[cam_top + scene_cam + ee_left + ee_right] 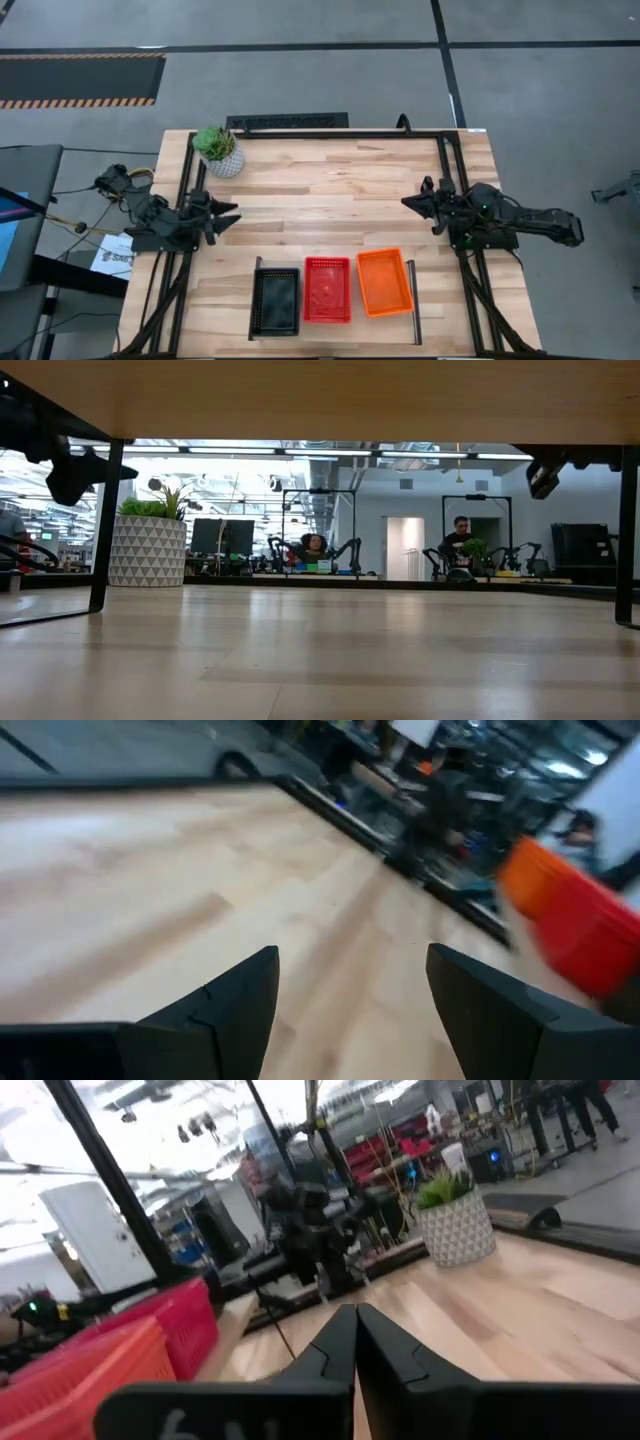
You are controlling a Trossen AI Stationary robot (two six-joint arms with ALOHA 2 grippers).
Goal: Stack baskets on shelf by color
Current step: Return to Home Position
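Black fingers of the left gripper [225, 214] stand wide apart with nothing between them, over the left side of the pale plank table [330, 200] and aimed toward its middle. The right gripper [410, 203] hangs over the right side, facing inward, its fingers pressed together on nothing. Both are well apart from the light wooden shelf with thin black side rails [414, 305] near the table's front edge. On it, side by side, sit the black plastic mesh basket [275, 302], the red mesh basket [328, 290] and the orange mesh basket [384, 282]. Each has its long axis running front to back, across the row; the orange one is turned slightly askew. From above I cannot tell how many baskets are nested in each colour. The low view hides them behind the plank, showing only the green plant in its white patterned pot [147, 550]. In the left wrist view the orange and red baskets are blurred.
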